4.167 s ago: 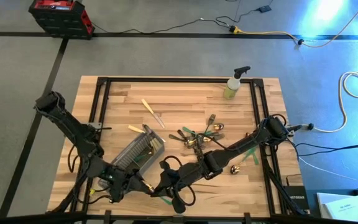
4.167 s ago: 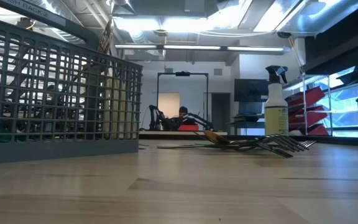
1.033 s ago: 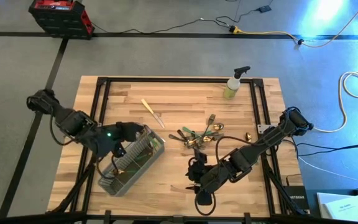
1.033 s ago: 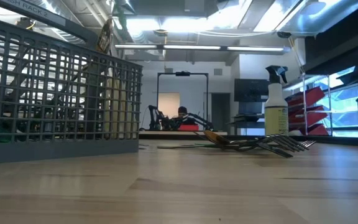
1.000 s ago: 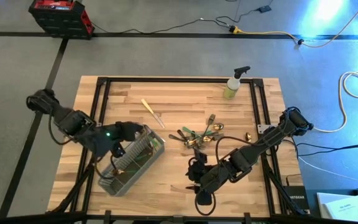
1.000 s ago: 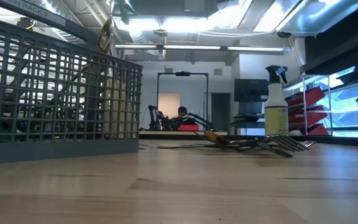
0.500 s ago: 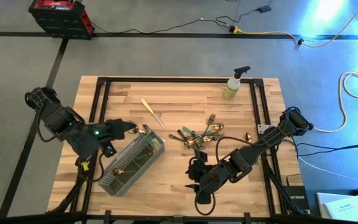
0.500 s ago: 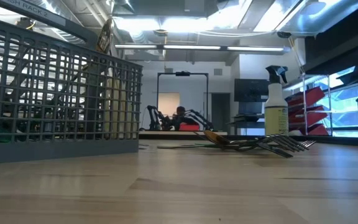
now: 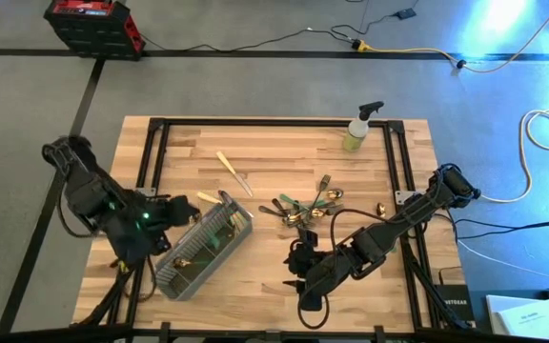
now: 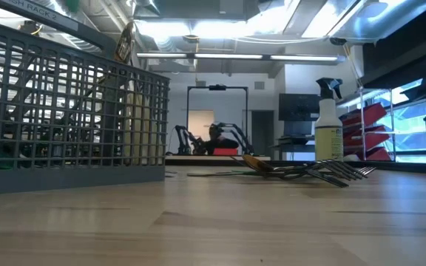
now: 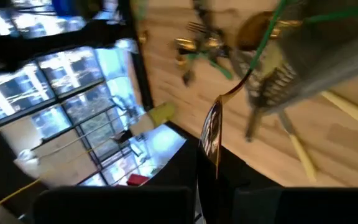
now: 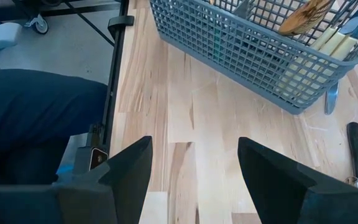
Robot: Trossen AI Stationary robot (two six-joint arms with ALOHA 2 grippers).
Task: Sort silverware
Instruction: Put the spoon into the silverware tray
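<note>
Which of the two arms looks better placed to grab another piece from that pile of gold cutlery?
Right. Its open right gripper sits empty below the tangled pile of gold-headed silverware, while the shut left gripper is at the grey wire-mesh caddy, apparently clamping a green-handled gold piece.

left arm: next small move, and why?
Probably swing the left gripper over the grey caddy and lower. It looks shut on a green-handled utensil, and sits beside the caddy's end, not above it. The right gripper waits open over bare table.
</note>
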